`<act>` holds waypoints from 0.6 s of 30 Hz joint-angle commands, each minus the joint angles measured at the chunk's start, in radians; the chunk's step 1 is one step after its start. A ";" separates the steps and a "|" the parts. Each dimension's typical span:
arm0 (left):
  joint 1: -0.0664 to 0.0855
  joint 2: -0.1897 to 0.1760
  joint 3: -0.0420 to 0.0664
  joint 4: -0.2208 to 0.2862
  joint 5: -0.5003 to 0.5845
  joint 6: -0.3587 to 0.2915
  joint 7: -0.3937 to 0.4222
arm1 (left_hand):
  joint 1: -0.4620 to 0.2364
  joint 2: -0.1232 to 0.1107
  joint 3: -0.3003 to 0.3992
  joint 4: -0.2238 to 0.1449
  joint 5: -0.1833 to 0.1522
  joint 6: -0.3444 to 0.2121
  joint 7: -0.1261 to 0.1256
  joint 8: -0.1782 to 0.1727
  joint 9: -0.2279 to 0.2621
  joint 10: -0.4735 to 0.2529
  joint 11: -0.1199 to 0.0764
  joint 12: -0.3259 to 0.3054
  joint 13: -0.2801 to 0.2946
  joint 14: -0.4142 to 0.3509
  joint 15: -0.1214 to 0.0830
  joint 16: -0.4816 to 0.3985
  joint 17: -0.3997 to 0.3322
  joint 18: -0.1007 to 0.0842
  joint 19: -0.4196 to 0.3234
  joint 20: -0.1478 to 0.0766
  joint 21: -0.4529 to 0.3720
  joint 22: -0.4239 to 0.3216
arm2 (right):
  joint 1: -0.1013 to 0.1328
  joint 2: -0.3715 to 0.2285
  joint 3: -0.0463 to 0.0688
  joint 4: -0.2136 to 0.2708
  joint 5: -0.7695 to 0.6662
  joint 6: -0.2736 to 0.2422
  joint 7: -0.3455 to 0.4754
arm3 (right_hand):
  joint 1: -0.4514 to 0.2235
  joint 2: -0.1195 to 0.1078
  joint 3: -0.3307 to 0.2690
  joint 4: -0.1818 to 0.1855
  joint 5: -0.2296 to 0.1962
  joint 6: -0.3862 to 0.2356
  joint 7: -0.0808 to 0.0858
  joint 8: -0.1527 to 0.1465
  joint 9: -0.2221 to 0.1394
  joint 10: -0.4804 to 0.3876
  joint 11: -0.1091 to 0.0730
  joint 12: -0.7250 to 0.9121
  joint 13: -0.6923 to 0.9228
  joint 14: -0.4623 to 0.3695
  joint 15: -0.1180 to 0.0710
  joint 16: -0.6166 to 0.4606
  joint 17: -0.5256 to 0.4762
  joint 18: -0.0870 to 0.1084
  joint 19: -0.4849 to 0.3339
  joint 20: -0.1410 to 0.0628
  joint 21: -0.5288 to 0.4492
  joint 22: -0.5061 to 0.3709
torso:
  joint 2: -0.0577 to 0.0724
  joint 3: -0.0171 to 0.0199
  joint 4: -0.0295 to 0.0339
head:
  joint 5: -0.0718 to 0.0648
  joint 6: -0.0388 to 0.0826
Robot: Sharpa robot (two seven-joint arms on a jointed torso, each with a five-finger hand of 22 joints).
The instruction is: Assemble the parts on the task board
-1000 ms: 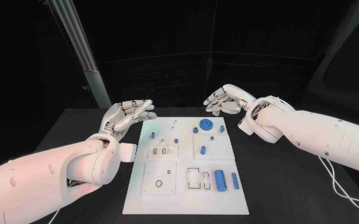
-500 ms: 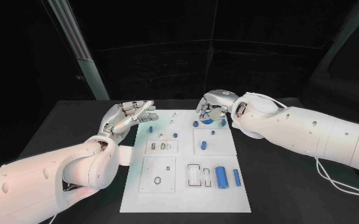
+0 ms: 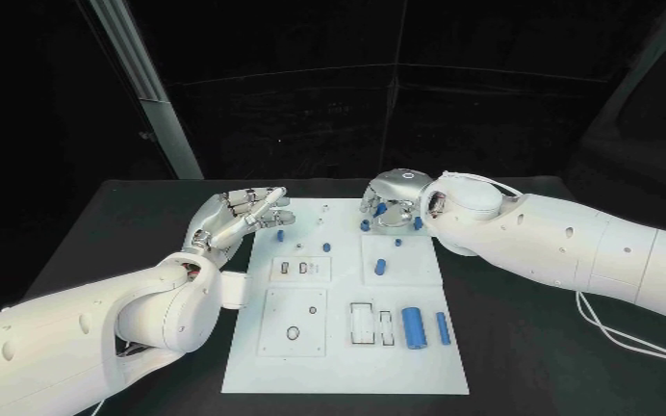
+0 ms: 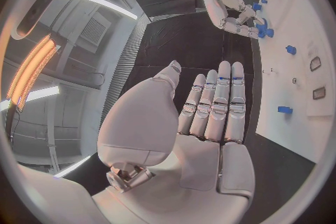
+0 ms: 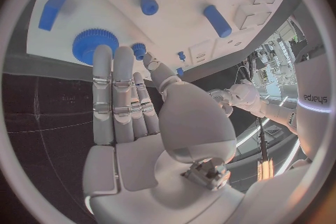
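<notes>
Head view, item one: right hand (image 3: 390,196), silver, many-fingered, on a white arm, is hovering palm-down over the far edge of the white rectangular task board (image 3: 340,363). Its fingers (image 5: 114,95) are lying straight and side by side, holding nothing. In the right wrist view the fingertips are pointing at a blue toothed gear disc (image 5: 94,43), with a small blue round peg (image 5: 148,5), a blue rectangular block (image 5: 52,10) and a blue short cylinder (image 5: 217,21) lying a little beyond it on the white plate.

Item two: left hand (image 3: 241,214), silver, is waiting just beside the board's left far corner, fingers extended and close together, palm turned toward the plate, gripping nothing.

Item three: nearer parts. A large blue cylinder (image 3: 411,326) and a slim blue rod (image 3: 443,327) are resting at the near right of the board, beside empty rectangular slots (image 3: 361,324).

Judgement on the step in hand: the right hand appears to be lining up on the gear disc. To do this well, it should be lowering squarely over the disc, opening thumb and fingers on opposite rims, and avoiding the neighbouring peg. Whether the fingertips are already touching the disc cannot be told.
</notes>
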 commanded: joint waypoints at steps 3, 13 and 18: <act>0.003 0.000 0.001 0.000 -0.005 0.013 0.007 | -0.002 0.007 -0.006 0.000 -0.006 0.001 0.009 -0.006 -0.001 0.003 0.007 -0.006 -0.001 -0.008 0.001 -0.006 -0.001 0.012 -0.005 0.003 -0.007 -0.002 | 0.003 0.007 0.001 -0.005 -0.030 0.047 -0.007 | -0.011 -0.001 0.012 0.002 -0.003 -0.003 0.000 -0.004 0.001 -0.003 0.001 -0.002 0.001 0.011 0.005 0.034 0.023 0.012 -0.013 0.000 0.027 0.017 | 0.008 0.0004 0.0020 | -0.001 -0.003; 0.008 -0.004 0.001 0.003 -0.005 0.013 0.005 | 0.000 0.008 -0.006 -0.003 -0.006 0.002 0.010 -0.007 -0.001 0.003 0.007 -0.007 -0.001 -0.007 0.001 -0.008 0.000 0.012 -0.005 0.004 -0.008 -0.003 | 0.003 0.023 0.001 -0.016 -0.031 0.075 -0.002 | -0.014 0.016 0.049 0.006 -0.004 0.014 -0.003 -0.001 0.002 0.003 -0.002 -0.002 0.000 0.012 0.004 0.147 0.134 0.003 -0.004 0.000 0.116 0.106 | 0.022 0.0021 0.0045 | -0.002 -0.004; 0.010 -0.004 0.001 0.002 -0.005 0.013 0.003 | 0.002 0.009 -0.006 -0.005 -0.006 0.002 0.010 -0.007 -0.001 0.003 0.007 -0.007 -0.001 -0.007 0.001 -0.009 0.000 0.013 -0.005 0.004 -0.009 -0.003 | 0.003 0.027 0.001 -0.019 -0.031 0.085 -0.002 | -0.015 0.027 0.078 0.008 -0.014 0.031 -0.007 0.001 0.003 0.020 -0.007 -0.001 0.001 0.014 0.001 0.209 0.200 -0.005 0.009 -0.001 0.171 0.173 | 0.027 0.0024 0.0053 | -0.002 -0.004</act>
